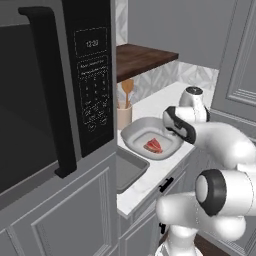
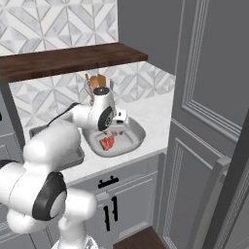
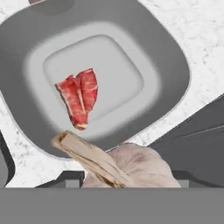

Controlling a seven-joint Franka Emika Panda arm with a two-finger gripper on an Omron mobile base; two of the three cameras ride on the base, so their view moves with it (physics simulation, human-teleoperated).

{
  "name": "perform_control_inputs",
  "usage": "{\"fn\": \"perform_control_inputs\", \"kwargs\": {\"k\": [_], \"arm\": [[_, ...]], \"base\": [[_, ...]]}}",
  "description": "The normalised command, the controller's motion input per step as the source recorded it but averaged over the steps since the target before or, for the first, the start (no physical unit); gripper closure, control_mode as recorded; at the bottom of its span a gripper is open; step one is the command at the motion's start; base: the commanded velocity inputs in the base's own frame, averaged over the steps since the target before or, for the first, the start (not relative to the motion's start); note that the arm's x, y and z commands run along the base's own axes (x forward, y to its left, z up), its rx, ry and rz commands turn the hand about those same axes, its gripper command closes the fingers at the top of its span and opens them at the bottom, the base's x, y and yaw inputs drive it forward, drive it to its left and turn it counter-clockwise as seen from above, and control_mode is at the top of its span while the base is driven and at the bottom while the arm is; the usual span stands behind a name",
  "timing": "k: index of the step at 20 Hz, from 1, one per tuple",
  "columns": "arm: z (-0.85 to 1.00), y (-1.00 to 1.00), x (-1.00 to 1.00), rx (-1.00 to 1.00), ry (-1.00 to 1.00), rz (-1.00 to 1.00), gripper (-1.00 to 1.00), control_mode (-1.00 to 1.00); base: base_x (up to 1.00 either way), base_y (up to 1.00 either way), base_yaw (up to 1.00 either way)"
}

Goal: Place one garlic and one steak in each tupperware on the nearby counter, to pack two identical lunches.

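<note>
Gripper (image 3: 127, 181): at the bottom centre of the hand view, jaws closed partway around a garlic bulb; the fingertips themselves are mostly hidden behind the bulb.
Garlic (image 3: 131, 168): pale beige bulb with a tan, woody stem (image 3: 85, 155) pointing to the upper left, held in the jaws, above the near rim of the dish.
Rounded-square tupperware (image 3: 170, 70): grey dish in the upper and middle part of the hand view; mid-frame in the left base view (image 1: 132, 134) and in the right base view (image 2: 136, 136).
Steak (image 3: 78, 98): bright red slab with pale streaks, lying inside the dish, left of centre; also seen in the left base view (image 1: 153, 145) and the right base view (image 2: 107, 142).
Rectangular tupperware (image 1: 127, 170): flat grey tray just beside the dish, lower left of it in the left base view.
Counter (image 3: 199, 30): white marbled stone under both containers.
Utensil cup (image 1: 124, 115): beige, behind the dish, holding a wooden spoon (image 1: 128, 89).
</note>
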Motion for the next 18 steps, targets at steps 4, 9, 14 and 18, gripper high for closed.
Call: {"fn": "perform_control_inputs", "kwargs": {"k": [4, 9, 14, 18], "arm": [[-0.5, 0.4, 1.0, 0.0, 0.21, 0.05, 1.0, -1.0], [-0.79, -0.06, 1.0, 0.01, 0.0, 0.01, 1.0, -1.0], [-0.85, -0.06, 0.93, 0.01, -0.12, 0.05, -1.0, -1.0], [-0.05, 0.0, 0.2, 0.01, -0.09, 0.01, -1.0, -1.0]], "base": [[0.0, 0.0, 0.0], [0.0, 0.0, 0.0], [0.0, 0.0, 0.0], [0.0, 0.0, 0.0]]}}
